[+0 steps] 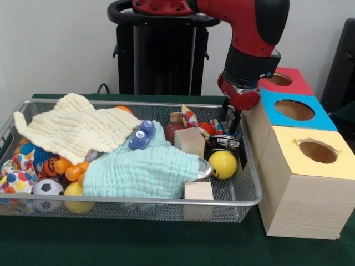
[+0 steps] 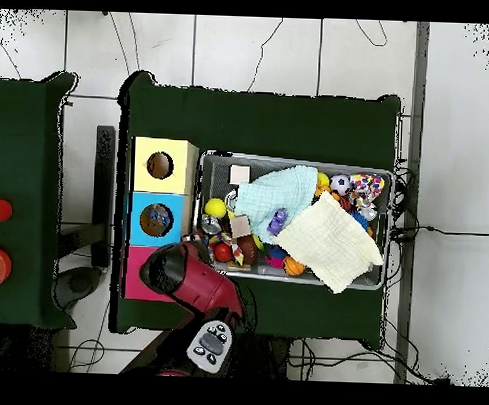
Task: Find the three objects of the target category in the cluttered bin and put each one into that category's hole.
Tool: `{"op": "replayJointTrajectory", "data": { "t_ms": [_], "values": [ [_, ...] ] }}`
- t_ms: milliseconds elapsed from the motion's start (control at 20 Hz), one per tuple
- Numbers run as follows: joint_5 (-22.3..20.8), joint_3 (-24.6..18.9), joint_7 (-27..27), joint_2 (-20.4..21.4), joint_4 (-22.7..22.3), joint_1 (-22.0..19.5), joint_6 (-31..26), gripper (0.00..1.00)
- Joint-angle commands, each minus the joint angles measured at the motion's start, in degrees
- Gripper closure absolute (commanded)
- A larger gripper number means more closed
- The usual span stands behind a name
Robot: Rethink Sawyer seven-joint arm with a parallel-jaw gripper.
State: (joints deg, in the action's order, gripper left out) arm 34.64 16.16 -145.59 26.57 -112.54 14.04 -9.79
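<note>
Bin (image 1: 247, 199) holds 2 cloths, 2 wooden blocks, 1 yellow ball (image 1: 222, 164); jaws (image 1: 230, 123) parted, empty.

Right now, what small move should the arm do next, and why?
Probably lower the hand a little further. It hangs at the bin's end nearest the boxes, just above the toys behind the yellow ball, and appears to hold nothing yet.

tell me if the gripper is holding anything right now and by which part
Nothing looks held. The gripper hangs open over the bin's corner nearest the boxes, its fingers apart above the toys there, with nothing between them.
</note>
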Motion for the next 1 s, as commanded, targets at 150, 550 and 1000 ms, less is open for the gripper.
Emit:
{"op": "replayJointTrajectory", "data": {
  "t_ms": [150, 550, 1000],
  "values": [
    [0.07, -10.50, -7.01, -1.86, -3.66, -2.65, -5.93, 0.00],
    [-1.54, -13.15, -4.88, -2.39, -4.24, -5.87, -2.76, 0.00],
    [-5.26, -22.55, -2.42, -1.82, -7.30, -12.48, 2.35, 0.00]
  ]
}}
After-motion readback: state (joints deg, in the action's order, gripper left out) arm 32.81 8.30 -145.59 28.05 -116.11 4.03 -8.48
